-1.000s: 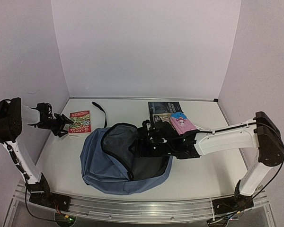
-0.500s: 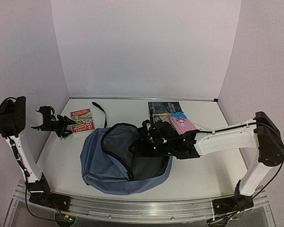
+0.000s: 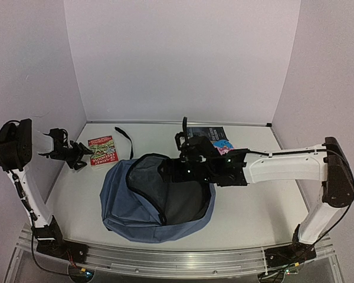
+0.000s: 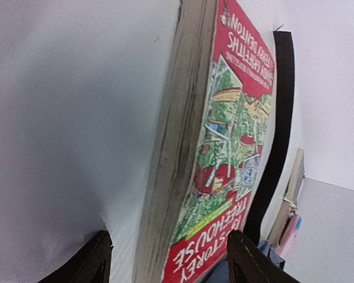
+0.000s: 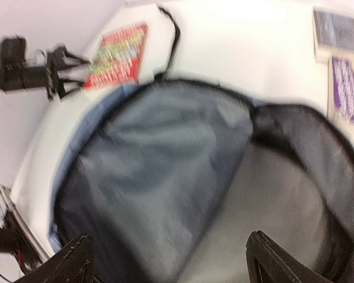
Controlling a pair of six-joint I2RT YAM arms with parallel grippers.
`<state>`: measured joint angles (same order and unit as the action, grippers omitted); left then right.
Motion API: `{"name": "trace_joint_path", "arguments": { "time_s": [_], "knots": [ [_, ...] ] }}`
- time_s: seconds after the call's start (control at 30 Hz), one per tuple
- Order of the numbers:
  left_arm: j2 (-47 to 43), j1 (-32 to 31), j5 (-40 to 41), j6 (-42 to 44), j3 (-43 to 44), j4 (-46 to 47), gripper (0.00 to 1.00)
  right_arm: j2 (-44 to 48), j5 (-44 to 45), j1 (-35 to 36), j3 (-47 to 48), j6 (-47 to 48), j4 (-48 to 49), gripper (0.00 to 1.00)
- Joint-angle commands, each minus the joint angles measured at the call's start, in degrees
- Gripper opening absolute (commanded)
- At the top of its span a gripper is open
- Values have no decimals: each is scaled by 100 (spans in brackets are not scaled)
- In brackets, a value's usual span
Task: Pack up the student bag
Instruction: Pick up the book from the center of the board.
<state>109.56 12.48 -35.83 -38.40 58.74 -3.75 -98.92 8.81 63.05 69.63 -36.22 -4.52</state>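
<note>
Slate-blue fabric backpack, the student bag (image 3: 125,206), lies mid-worktop (image 3: 259,206) with its mouth open.

Top view: the right gripper (image 3: 172,171) hangs over the mouth. The left gripper (image 3: 79,157) sits well left of the bag, at a red paperback book (image 3: 100,151).

Left wrist view: the left gripper is open and straddles the book's near end. The book's long axis runs away from it.

Right wrist view: the right gripper is spread wide and empty, with dark lining directly beneath. The right arm is nearer the bag.
</note>
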Motion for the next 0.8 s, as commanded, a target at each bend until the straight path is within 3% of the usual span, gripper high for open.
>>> {"name": "trace_joint_path", "arguments": {
  "time_s": [0.0,0.2,0.37,0.63,0.77],
  "knots": [
    [-99,5,810,468,622,-868,68,85,667,18,966,768,-254,90],
    [499,6,1219,783,1821,-1601,69,-673,371,-4,1852,869,-304,91],
    [1109,-105,1370,996,2791,-2152,66,-988,305,-4,2045,747,-304,91],
    [1632,-401,1668,1183,3294,-2373,59,-937,355,-16,1731,653,-304,91],
    [1769,-465,1565,1270,3352,-2333,48,-843,393,-12,1554,595,-304,91]
  ]
}}
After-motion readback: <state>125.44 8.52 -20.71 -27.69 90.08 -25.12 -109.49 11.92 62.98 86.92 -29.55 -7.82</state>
